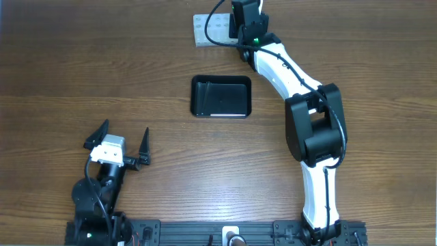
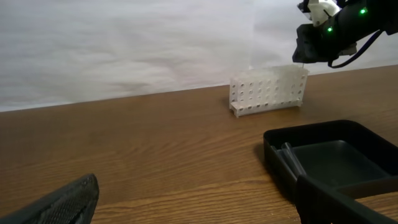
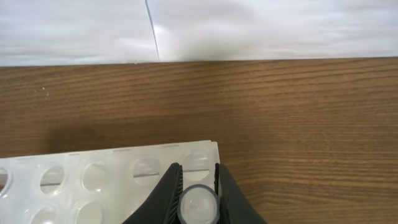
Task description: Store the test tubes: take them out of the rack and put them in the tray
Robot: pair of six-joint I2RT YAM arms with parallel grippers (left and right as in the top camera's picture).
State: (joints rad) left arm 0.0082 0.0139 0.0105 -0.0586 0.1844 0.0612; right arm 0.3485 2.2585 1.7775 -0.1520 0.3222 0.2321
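Wooden table [image 1: 102, 68]: the right gripper [image 3: 196, 180] pinches a tube [image 3: 198, 206] at the far rack [image 3: 118, 183]. Two stored tubes lie in the tray [image 1: 194, 96], so the job seems partly done. The left gripper [image 1: 124, 131] is wide open, empty.

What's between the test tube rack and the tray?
Only bare tabletop separates the test tube rack and the black tray, seen in top and left wrist views.

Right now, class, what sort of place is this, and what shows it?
Likely a robot test bench set up like a lab: a wooden table carries a white rack and a black tray, and the right gripper grips a tube at the rack.
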